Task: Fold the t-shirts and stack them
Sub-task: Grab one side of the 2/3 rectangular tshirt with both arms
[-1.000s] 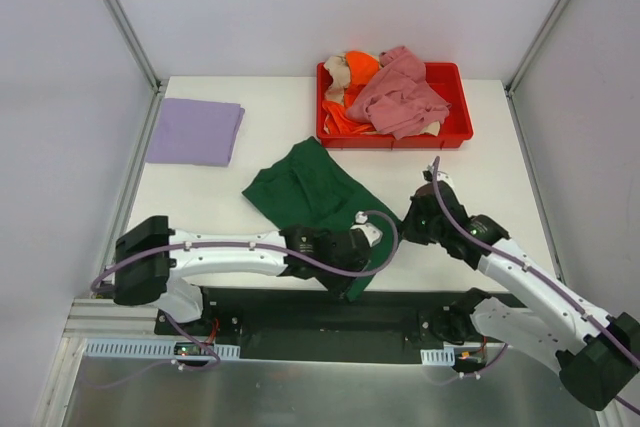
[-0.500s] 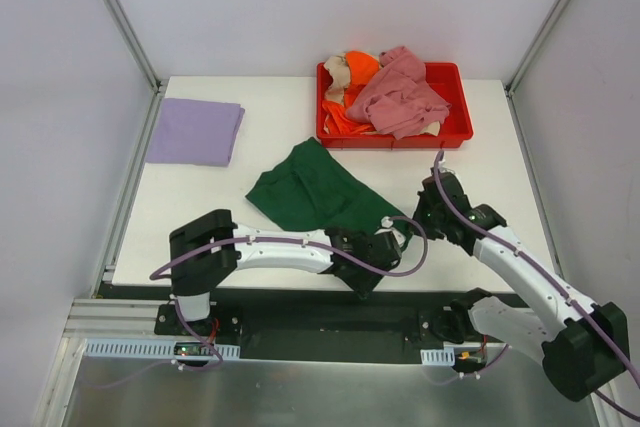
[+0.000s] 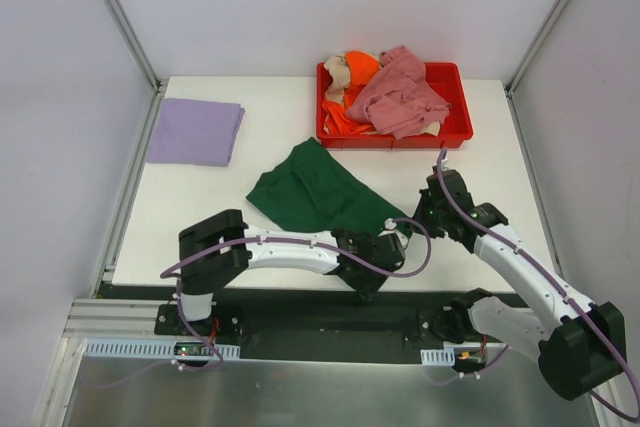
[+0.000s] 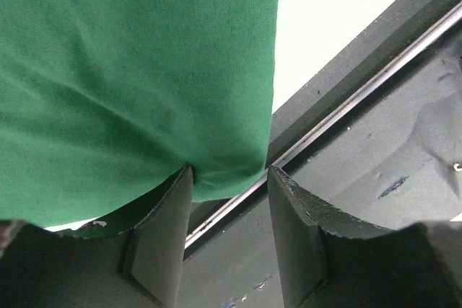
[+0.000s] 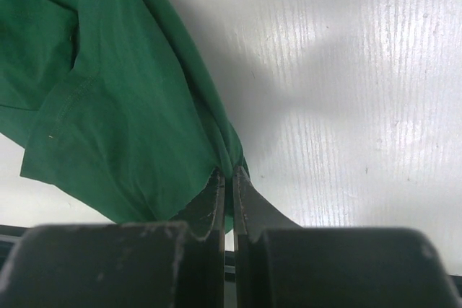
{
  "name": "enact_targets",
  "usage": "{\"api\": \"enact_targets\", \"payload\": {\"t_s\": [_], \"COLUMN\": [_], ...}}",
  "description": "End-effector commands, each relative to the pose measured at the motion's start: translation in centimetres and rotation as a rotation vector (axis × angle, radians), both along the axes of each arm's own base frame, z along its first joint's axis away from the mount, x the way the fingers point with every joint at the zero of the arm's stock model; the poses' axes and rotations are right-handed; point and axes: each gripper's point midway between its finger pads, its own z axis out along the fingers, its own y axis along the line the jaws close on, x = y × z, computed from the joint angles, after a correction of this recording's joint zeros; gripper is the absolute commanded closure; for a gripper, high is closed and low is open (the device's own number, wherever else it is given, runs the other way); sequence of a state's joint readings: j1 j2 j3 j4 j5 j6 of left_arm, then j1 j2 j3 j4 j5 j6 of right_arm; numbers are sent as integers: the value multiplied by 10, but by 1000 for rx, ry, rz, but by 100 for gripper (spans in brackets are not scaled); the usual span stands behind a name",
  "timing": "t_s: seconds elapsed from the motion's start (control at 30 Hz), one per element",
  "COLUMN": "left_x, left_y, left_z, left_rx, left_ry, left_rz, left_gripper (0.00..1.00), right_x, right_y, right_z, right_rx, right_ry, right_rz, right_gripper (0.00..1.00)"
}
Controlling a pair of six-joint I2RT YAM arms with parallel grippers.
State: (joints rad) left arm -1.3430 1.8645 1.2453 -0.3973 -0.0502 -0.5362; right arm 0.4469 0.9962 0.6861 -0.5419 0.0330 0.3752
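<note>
White table [image 3: 200, 207] under both arms. On it, middle and near: dark green t-shirt [image 3: 305, 192], rumpled and only half spread, near right part draped over the near edge. Far left: lavender t-shirt [image 3: 195, 132], folded flat. Far right: red tray [image 3: 430, 140], heaped with pink t-shirt [image 3: 400, 97] on top, orange t-shirt [image 3: 358, 67] and beige t-shirt [image 3: 338, 72] beneath, all unfolded.

Right gripper [image 5: 229, 172]: clamped tight on a thin fold of the green hem, at the shirt's near right end. Left gripper [image 4: 229, 174]: parted at the table's near edge, around the hanging green hem, touching cloth with one finger, pinching nothing.

Judged step: getting a second hold on the green shirt, to spread it flat before folding.

To do well: push the left gripper further onto the hem, enough to seat the cloth deep between the fingers, then close firmly. Avoid nipping only the stitched rim, likely to slip. Stay off the black frame [image 4: 361, 70] just below the table edge. Once gripped, lift both grippers together, draw apart to left and right to tauten the hem, then carry toward the far side and lay down smooth. Keep short of the red tray and the lavender t-shirt. Go slowly, to shed wrinkles from soft, clinging cloth
</note>
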Motion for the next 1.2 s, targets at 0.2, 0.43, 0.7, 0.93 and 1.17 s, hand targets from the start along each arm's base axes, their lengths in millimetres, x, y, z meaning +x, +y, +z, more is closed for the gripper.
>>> {"api": "enact_targets", "payload": {"t_s": [0.2, 0.43, 0.7, 0.93, 1.17], "left_x": [-5, -4, 7, -3, -15], "left_y": [-16, -22, -53, -89, -103], "left_z": [-27, 16, 102, 149, 185], "left_rx": [41, -66, -376, -532, -668], "left_ry": [29, 11, 64, 134, 196], "left_rz": [-2, 10, -44, -123, -164], "left_gripper": [84, 100, 100, 100, 100], "right_x": [10, 13, 27, 24, 21], "right_y": [2, -5, -12, -47, -66], "right_z": [7, 12, 51, 80, 101], "right_rx": [26, 12, -16, -127, -196], "right_ry": [-29, -28, -67, -83, -84], "right_rz": [-3, -11, -27, -88, -111], "right_gripper": [99, 99, 98, 98, 97]}}
